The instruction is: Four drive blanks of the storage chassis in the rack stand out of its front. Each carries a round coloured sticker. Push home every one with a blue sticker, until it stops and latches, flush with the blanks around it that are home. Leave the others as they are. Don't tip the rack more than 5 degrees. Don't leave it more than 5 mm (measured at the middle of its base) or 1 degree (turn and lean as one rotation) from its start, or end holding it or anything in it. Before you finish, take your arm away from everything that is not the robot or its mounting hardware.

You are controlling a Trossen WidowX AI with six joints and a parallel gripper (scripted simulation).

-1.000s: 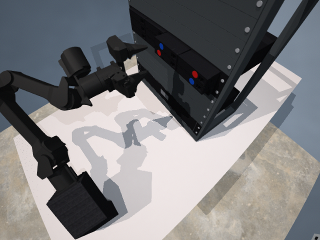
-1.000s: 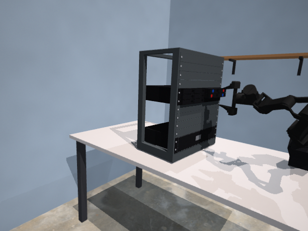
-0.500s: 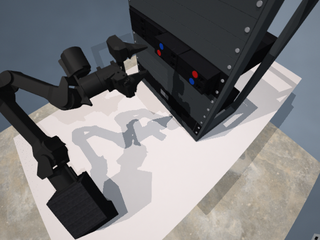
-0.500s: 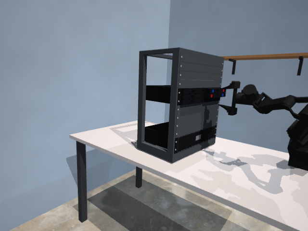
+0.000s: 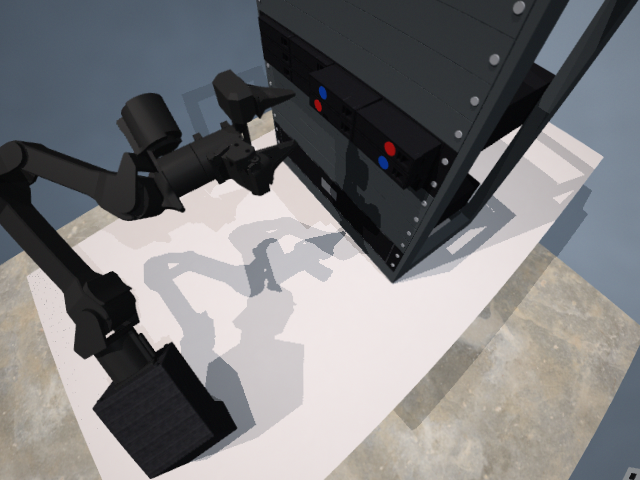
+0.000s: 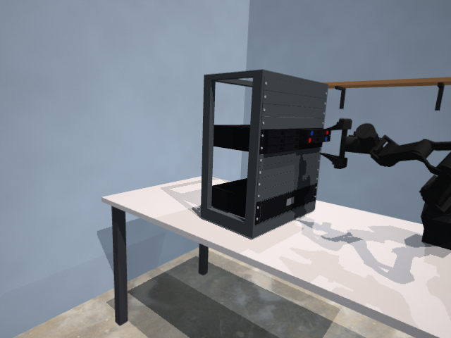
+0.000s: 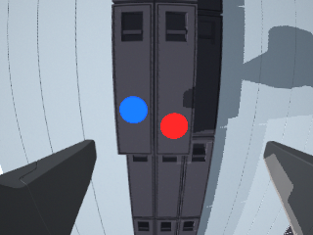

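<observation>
Facing the rack (image 5: pixel 467 170) from the left with the gripper (image 5: pixel 283 119) spread fully apart and gripping nothing, fingertips level with the chassis row and just short of the front panel. Risking, from here, a wide-open finger catching the rack post or a blank panel instead of a drive face, shoving the whole frame along the tabletop (image 5: pixel 361 330) or leaning it past its limit. Risking too a push on the wrong blank: nearest pair has the blue-sticker blank (image 5: pixel 322 92) touching the red-sticker blank (image 5: pixel 317 105), side by side in the wrist view, so a broad contact would likely drive both. Farther right, the second red-sticker blank (image 5: pixel 389 148) directly above the second blue-sticker blank (image 5: pixel 383 162), equally tight. Leaving open room only out in front of the rack and over the white tabletop; right post close to that far pair.
</observation>
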